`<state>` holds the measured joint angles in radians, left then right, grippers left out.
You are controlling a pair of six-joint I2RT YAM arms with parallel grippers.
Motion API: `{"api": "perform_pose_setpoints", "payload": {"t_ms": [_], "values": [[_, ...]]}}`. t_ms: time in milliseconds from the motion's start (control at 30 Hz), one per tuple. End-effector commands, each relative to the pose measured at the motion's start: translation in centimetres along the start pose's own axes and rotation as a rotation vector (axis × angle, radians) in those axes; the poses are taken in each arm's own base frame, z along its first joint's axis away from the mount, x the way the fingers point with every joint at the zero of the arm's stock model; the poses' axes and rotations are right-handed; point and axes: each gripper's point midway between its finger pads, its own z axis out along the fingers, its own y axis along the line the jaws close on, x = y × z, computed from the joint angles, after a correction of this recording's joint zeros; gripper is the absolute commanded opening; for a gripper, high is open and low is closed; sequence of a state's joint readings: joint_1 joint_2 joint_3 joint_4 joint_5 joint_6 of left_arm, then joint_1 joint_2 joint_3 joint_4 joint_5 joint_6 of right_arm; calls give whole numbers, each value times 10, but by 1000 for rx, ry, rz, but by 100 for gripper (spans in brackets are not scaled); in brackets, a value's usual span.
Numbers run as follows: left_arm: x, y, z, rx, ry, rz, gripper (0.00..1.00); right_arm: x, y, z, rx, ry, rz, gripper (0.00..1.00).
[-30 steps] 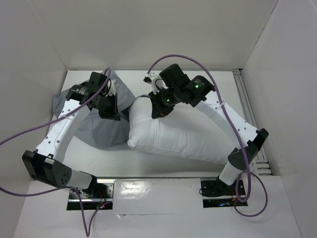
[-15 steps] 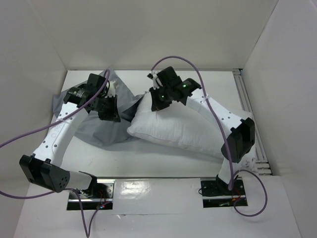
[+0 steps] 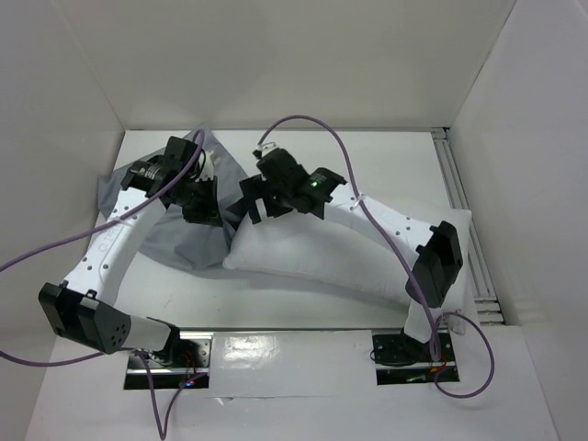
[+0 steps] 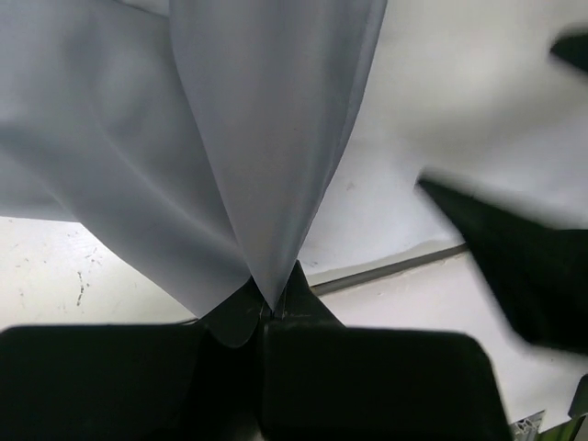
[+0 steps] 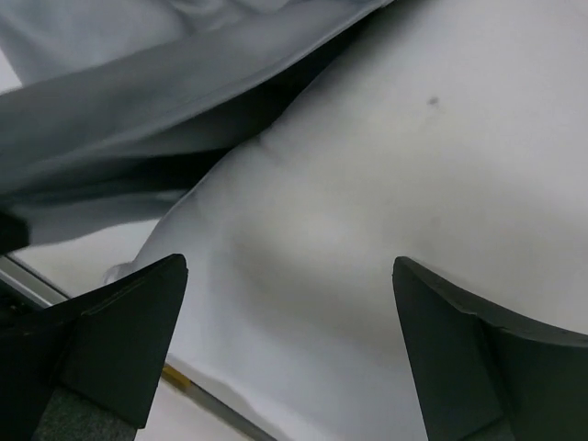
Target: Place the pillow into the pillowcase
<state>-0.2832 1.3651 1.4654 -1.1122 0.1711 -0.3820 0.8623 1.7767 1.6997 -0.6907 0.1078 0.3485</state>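
The white pillow (image 3: pixel 340 253) lies across the middle of the table, its left end against the blue-grey pillowcase (image 3: pixel 179 234). That pillowcase is bunched at the left, one edge lifted by my left gripper (image 3: pixel 204 200), which is shut on it. In the left wrist view the pillowcase fabric (image 4: pixel 257 138) runs down to a pinch in my left gripper (image 4: pixel 271 308). My right gripper (image 3: pixel 250 208) hovers open over the pillow's left end. In the right wrist view my right gripper (image 5: pixel 289 266) stands wide above the pillow (image 5: pixel 413 165), holding nothing, with the pillowcase (image 5: pixel 138 101) just beyond.
White walls close in the table on the left, back and right. A metal rail (image 3: pixel 457 207) runs along the right edge. Purple cables (image 3: pixel 344 175) loop over both arms. The arm bases (image 3: pixel 404 354) sit at the near edge.
My right gripper has let go of the pillow and opened, after carrying its left end leftward toward the pillowcase. The pillow now lies flatter. The left gripper keeps its hold.
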Motion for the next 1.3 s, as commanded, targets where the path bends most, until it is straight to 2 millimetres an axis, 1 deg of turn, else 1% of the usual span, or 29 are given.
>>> {"api": "perform_pose_setpoints", "payload": {"t_ms": [0, 33, 67, 100, 133, 200, 233, 267, 300, 333, 367, 400, 500, 533, 600, 633, 667, 733, 767, 867, 900, 967, 1000, 1033, 1067, 1133, 1200, 1233, 1267], "values": [[-7, 8, 8, -51, -12, -70, 0, -1, 21, -36, 91, -71, -62, 100], [-13, 10, 9, -56, -38, -86, 0, 11, 23, -32, 132, -56, -32, 100], [-19, 14, 9, -57, -58, -107, 0, 15, 20, -27, 156, -52, -6, 100], [-20, 17, 15, -65, -50, -131, 0, 26, 22, -17, 172, -28, 14, 100], [-21, 18, 21, -68, -41, -133, 0, 28, 22, -9, 180, -38, 52, 100], [-28, 25, 29, -78, -47, -189, 1, 48, 15, 17, 232, -26, 118, 100], [-28, 30, 35, -86, -38, -201, 15, 56, 11, 28, 247, -25, 138, 99], [-30, 32, 45, -78, -30, -237, 56, 65, 3, 41, 258, 2, 187, 90], [-34, 36, 47, -75, -32, -254, 72, 68, 1, 45, 242, 18, 200, 70], [-29, 31, 49, -46, -12, -268, 79, 66, 3, 50, 217, 12, 217, 19], [-30, 36, 53, -54, -3, -281, 85, 76, 1, 54, 208, 33, 186, 0], [-28, 33, 55, -42, 3, -307, 87, 65, 12, 46, 138, 2, 182, 0], [-21, 31, 56, -31, 8, -361, 82, 63, 10, 39, 79, 3, 128, 0], [-18, 28, 57, -26, 7, -363, 77, 58, 20, 32, 20, 2, 123, 0], [-6, 32, 59, -55, 18, -438, 71, 57, 13, 30, 1, 12, 109, 0], [-3, 32, 61, -45, -4, -452, 69, 57, 20, 26, -34, 21, 111, 0], [0, 31, 62, -34, -4, -471, 68, 60, 17, 27, -44, 36, 88, 0], [3, 33, 65, -43, -7, -509, 69, 54, 26, 17, -116, 33, 75, 0], [2, 33, 68, -39, -14, -508, 71, 60, 27, 17, -134, 52, 60, 0], [-3, 47, 76, -95, -37, -507, 68, 63, 39, 1, -226, 84, -4, 0], [-1, 53, 85, -120, -13, -504, 61, 61, 41, -7, -242, 88, -21, 0], [-7, 58, 93, -126, -13, -488, 53, 79, 38, -16, -258, 159, -74, 0], [-9, 59, 95, -128, -7, -489, 46, 77, 37, -23, -259, 158, -90, 0], [-8, 62, 103, -135, 9, -477, 32, 86, 39, -28, -278, 182, -124, 0], [-7, 62, 105, -139, 17, -479, 29, 88, 39, -38, -290, 185, -124, 0], [-16, 66, 104, -149, -1, -474, 27, 103, 39, -50, -313, 233, -152, 0], [-25, 67, 103, -152, -22, -459, 27, 107, 40, -68, -344, 245, -150, 0], [-28, 70, 103, -156, -22, -454, 23, 105, 42, -75, -365, 232, -160, 0], [-32, 70, 103, -153, -27, -442, 0, 100, 47, -87, -400, 211, -161, 0]]}}
